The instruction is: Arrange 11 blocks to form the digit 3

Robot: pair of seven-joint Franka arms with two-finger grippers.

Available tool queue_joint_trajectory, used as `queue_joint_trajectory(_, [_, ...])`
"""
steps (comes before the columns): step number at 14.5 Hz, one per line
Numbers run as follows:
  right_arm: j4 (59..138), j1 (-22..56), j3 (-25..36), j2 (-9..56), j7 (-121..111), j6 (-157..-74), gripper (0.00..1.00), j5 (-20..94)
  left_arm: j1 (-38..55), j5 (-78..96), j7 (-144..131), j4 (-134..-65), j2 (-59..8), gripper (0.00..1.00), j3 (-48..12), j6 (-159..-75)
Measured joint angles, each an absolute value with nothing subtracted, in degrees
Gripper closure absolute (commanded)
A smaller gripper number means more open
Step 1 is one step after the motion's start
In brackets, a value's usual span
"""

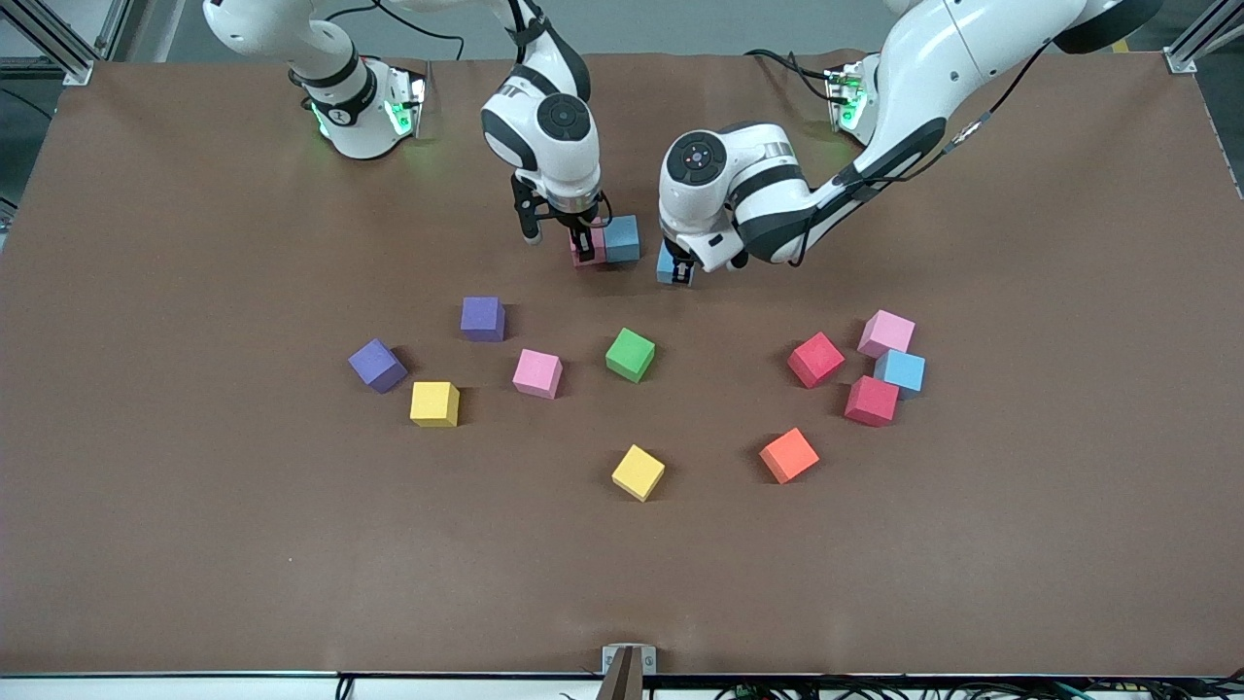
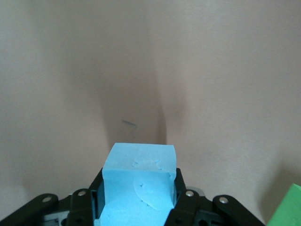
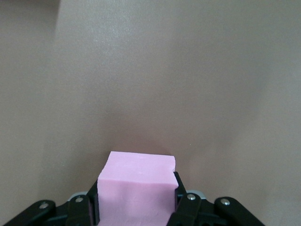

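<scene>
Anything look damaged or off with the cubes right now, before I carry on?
One thing: the light blue cube held in the left gripper has scuffed, peeling patches on its face in the left wrist view. The pink cube in the right gripper looks clean.

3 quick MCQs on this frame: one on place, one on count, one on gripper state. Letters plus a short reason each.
1. The blue cube beside the right gripper's pink cube sits:
A. touching that pink cube
B. on the green cube
C. among the purple cubes

2. Yellow cubes on the table:
A. one
B. two
C. four

3. The left gripper is:
A. open over the orange cube
B. shut on nothing
C. shut on a blue cube

Answers:
1 A: blue cube abuts the pink cube in the right gripper.
2 B: yellow cubes and.
3 C: left gripper clamps the held blue cube.
</scene>
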State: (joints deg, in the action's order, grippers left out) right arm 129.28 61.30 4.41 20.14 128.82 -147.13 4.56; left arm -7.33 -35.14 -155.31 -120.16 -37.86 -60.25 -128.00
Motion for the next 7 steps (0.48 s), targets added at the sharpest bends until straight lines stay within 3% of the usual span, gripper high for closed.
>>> queue_joint_trajectory(1, [129.3,61.3,4.4,20.2,128.8,-147.1,0.41,4.6,-7.1,-35.1,-155.7,-120.5,-38.0,0.7,-60.2,-128.0])
queue_joint_trajectory(2, [129.2,61.3,4.4,20.2,128.8,-147.1,0.22,4.6,-6.9,-35.1,-155.8,-120.7,-38.2,0.7,-60.2,-128.0])
queue_joint_trajectory(4, [129.1,61.3,4.4,20.3,128.9,-147.1,0.12,4.6,-6.3,-35.1,-156.6,-120.7,-38.9,0.69,-60.2,-128.0])
queue_joint_trajectory(5, [128.9,61.3,4.4,20.4,128.9,-147.1,0.0,4.6,-6.0,-35.1,-156.9,-120.7,-39.2,0.69,-60.2,-128.0])
queue_joint_trajectory(7, [128.5,61.3,4.5,21.0,128.9,-147.1,0.0,4.6,-5.2,-35.0,-157.4,-120.7,-39.6,0.68,-60.2,-128.0])
